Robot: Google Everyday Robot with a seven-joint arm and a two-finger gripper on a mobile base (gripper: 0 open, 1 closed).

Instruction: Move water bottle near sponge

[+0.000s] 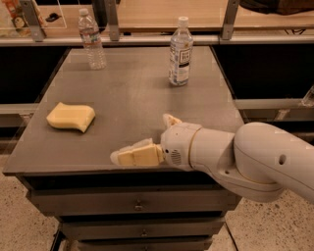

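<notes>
Your gripper [133,156] sits low over the worktop's [132,98] front edge, right of centre, and from this side you cannot tell whether it touches the surface. The arm [255,162] behind it runs out of view at the right edge and covers the worktop's front right corner. You cannot read the print on the water bottle's [91,41] label band, nor the dark mark on the other bottle [180,54]. The lowest drawer [147,243] is cut by the bottom edge, and the dark object [277,5] at top right by the top edge.
</notes>
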